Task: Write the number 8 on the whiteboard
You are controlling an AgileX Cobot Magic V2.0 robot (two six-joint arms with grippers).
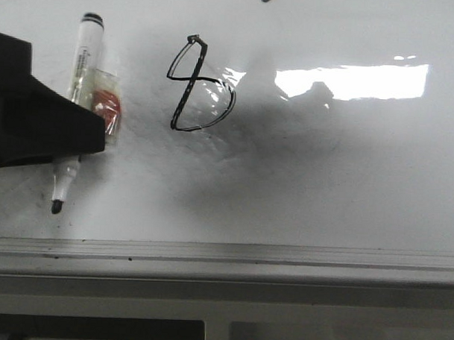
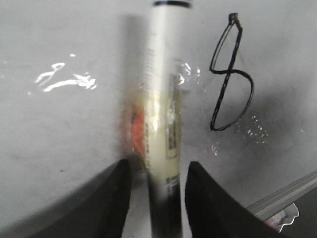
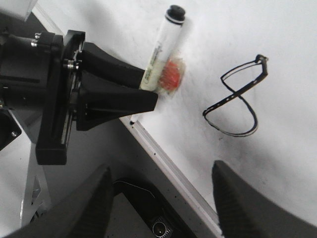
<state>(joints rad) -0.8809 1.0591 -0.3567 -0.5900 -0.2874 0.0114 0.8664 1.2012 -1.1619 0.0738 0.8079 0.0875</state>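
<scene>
The 8 [image 1: 201,84] stands finished in thin black line on the whiteboard [image 1: 346,182], a little left of centre in the front view, its long axis leaning from about 7 o'clock up to 1 o'clock, narrow loop on top and rounder loop beneath, both looking closed. From the left pincer [image 1: 79,131] it lies toward 2 o'clock, near but apart, with bare board between. That pincer is clamped on the marker [image 1: 83,68], whose barrel runs nearly parallel to the figure, cap end up and black tip [image 1: 56,206] down at 6 o'clock near the frame [image 1: 284,255]; whether the tip touches the board cannot be told. A scrap of orange under clear tape [image 1: 105,104] sits against the barrel. The left arm is much the nearer; the right pincer [image 3: 161,198] hangs back with jaws wide and empty. The writing seems done, so what remains is likely drawing the marker away without dragging its tip across the figure.
</scene>
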